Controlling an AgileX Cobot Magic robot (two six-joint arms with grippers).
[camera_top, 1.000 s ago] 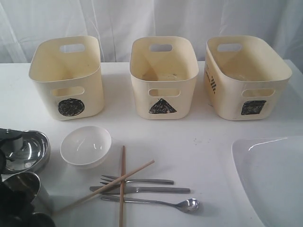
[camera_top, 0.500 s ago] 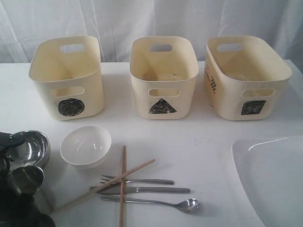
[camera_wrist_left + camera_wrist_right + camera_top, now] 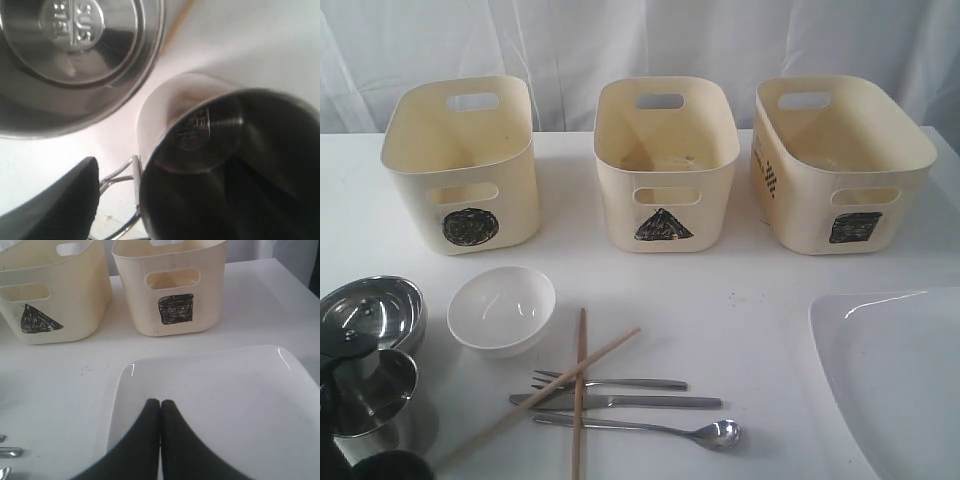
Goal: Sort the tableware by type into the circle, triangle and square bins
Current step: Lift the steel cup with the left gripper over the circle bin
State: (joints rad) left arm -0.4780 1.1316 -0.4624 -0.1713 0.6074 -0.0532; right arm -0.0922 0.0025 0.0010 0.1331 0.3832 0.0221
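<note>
On the white desk we hang our left claw, jaws apart, close above the steel cup; right claw, closed, well apart.

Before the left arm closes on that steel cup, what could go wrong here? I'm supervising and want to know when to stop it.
The steel cup stands close beside the steel bowl, and the left arm's visible finger sits by the cup's wire handle: closing may snag the handle or knock the bowl. Later, the chopsticks lie crossed over the fork and knife, so lifting one could drag the others.
</note>
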